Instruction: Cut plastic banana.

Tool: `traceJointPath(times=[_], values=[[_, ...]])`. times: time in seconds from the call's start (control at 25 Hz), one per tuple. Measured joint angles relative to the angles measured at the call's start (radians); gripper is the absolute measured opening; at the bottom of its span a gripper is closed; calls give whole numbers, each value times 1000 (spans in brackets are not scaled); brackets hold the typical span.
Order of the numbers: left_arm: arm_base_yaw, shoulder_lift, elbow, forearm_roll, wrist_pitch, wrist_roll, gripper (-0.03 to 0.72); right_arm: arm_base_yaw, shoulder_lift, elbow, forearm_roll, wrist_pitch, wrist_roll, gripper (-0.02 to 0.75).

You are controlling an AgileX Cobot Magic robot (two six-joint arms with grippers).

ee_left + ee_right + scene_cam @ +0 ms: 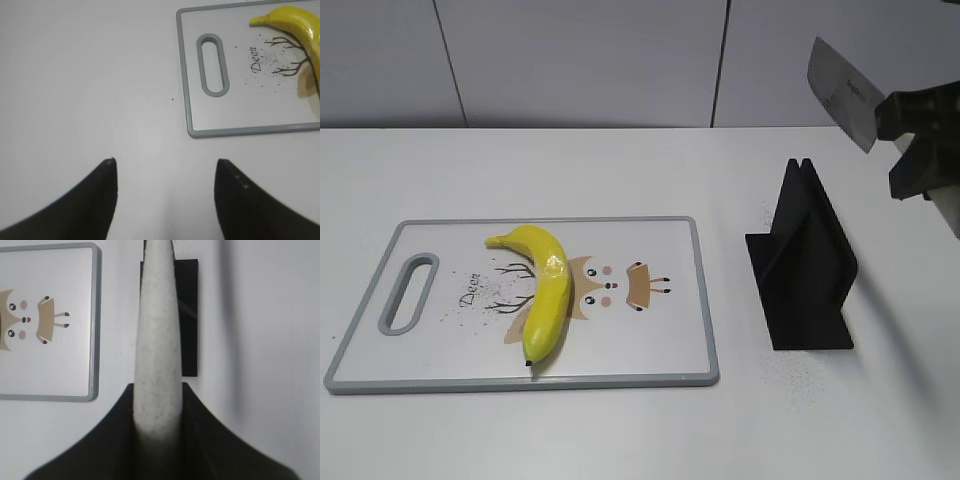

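One broad white table (620, 170) carried everything. A smooth, rigid white cutting board (650, 340), grey-rimmed with a deer print, lay flat on it. Well to its right stood a matte black knife stand (805, 270). The right claw (157, 412) was clamped on a speckled pale knife (842, 92), raised above the stand. The left claw (165, 172) hung apart over bare table. The plastic banana (548, 290) lay on the board; glossy and curved, it looked light, stiff, and apt to slide, best steadied near one end.

On the desk (620, 160), the plastic banana (542, 290) lies on the cutting board (670, 300). Right of the board stands the knife stand (805, 265), the knife (842, 95) above it.
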Motion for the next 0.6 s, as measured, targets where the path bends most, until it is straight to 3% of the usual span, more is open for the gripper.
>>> traceJointPath(times=[0.28, 0.6], values=[[0, -281, 62, 0, 1, -1, 588, 0, 46, 26, 3, -46, 1, 162], [0, -408, 85, 0, 94, -1, 584, 0, 149, 27, 2, -86, -15, 161]])
